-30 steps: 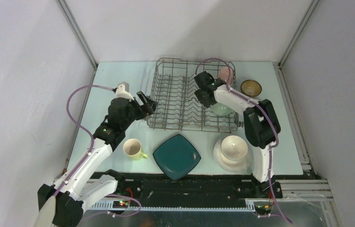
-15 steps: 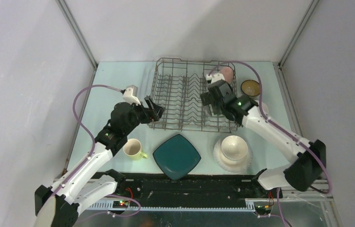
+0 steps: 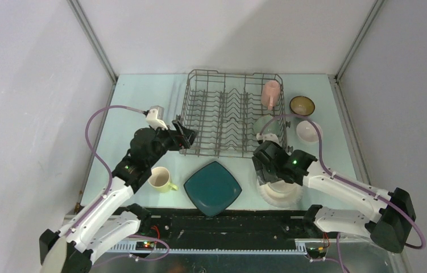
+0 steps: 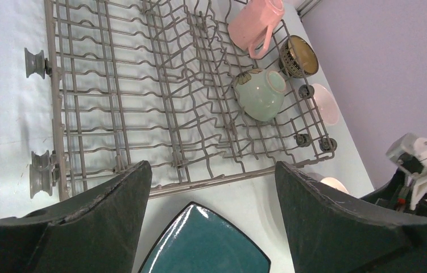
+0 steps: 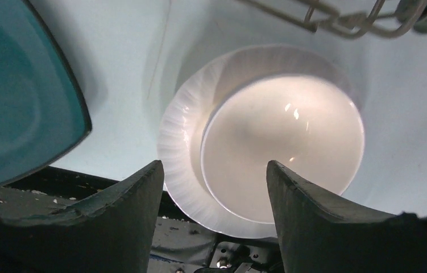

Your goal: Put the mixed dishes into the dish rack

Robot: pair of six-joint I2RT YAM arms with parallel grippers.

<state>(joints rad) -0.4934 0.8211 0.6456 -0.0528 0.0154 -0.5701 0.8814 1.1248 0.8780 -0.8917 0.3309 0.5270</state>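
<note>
Hovering at the near-left corner of the grey wire dish rack (image 3: pixel 228 114), the left gripper (image 3: pixel 183 132) has its fingers (image 4: pixel 86 227) spread wide and holds nothing. Back from those fingers, toward the arm bases, the yellow-green mug (image 3: pixel 160 178) stands upright on the table (image 3: pixel 137 96). In the left wrist view the dark teal square plate (image 4: pixel 205 244) lies flat just below the gap between the fingers, and the rack stretches away beyond the tips. Far past the right finger, inside the rack, the pink mug (image 4: pixel 253 23) lies tilted among the tines and the pale green bowl (image 4: pixel 259 94) is tipped on its side. The right gripper (image 5: pixel 215 168) hangs over the white bowl (image 5: pixel 282 148), its fingers (image 5: pixel 324 227) parted and empty. The bowl rests on the white round plate (image 5: pixel 179 148), framed between them. Outside the rack's right side stand the brown bowl (image 3: pixel 302 105) and a small white bowl (image 3: pixel 309 131).
</note>
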